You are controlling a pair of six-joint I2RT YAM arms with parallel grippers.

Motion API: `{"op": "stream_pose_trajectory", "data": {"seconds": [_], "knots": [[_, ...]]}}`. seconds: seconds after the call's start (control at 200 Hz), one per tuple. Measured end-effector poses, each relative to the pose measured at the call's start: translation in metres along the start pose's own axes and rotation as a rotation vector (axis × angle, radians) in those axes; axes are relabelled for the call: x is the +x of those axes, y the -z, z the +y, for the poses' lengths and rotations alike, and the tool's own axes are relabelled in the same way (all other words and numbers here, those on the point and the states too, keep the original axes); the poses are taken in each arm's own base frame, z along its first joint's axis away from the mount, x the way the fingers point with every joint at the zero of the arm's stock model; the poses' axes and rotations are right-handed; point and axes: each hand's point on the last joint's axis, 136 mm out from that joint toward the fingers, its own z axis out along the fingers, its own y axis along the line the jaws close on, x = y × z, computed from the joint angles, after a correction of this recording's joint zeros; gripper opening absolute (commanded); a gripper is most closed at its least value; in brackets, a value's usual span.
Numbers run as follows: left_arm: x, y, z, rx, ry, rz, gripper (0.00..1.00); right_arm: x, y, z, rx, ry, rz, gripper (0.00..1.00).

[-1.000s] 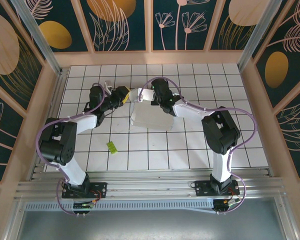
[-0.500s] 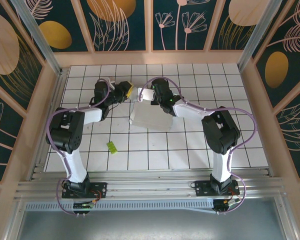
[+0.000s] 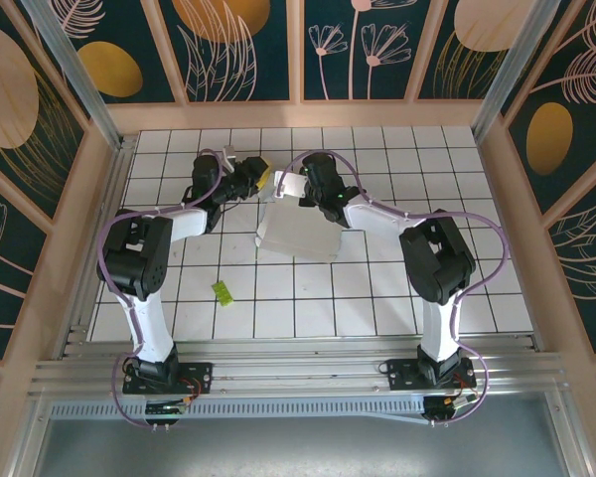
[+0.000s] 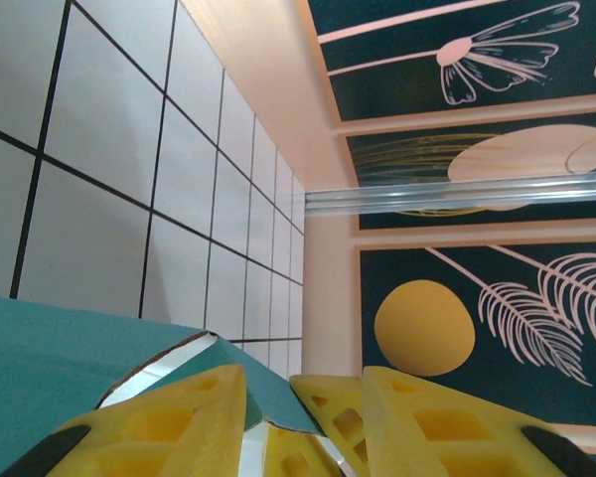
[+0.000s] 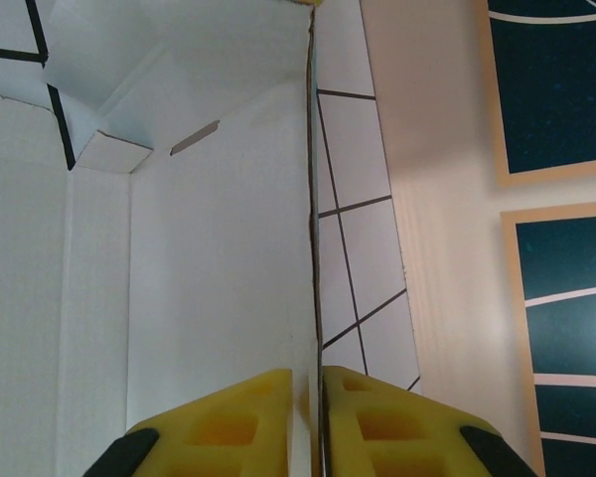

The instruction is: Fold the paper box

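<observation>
The paper box stands open on the tiled floor, white inside and teal outside. Both grippers meet at its far left corner. My left gripper has its jaws apart around a teal flap. The flap's corner lies against one finger, and yellow fingertips of the other gripper sit in the same gap. My left gripper clamps nothing. My right gripper straddles a thin upright wall. Its jaws are barely apart, with a sliver of gap on the inner side.
A tiny yellow-green scrap lies on the floor in front of the left arm. Wooden walls with dark painted panels close in the tiled floor just behind the grippers. Free tiles lie to the right of the box and in front of it.
The left arm has swung toward the far wall and its gripper has moved right to the box corner. The right gripper's jaws have eased slightly apart on the wall. The box has hardly shifted.
</observation>
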Motion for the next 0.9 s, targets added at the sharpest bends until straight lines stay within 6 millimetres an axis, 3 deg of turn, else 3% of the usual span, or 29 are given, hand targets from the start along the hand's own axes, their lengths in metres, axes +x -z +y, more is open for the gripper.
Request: {"op": "stream_pose_trajectory", "data": {"seconds": [0.521,0.726,0.896], "knots": [[-0.004,-0.013,0.009,-0.103,-0.088,-0.004,0.31,0.003,-0.004,0.000,-0.007,-0.034,-0.003,0.19],[-0.008,-0.014,0.011,-0.135,-0.130,-0.020,0.31,-0.001,-0.003,0.000,-0.037,-0.077,-0.027,0.28],[-0.010,-0.017,0.012,-0.151,-0.144,-0.016,0.30,-0.016,0.001,-0.006,-0.076,-0.154,-0.079,0.40]]}}
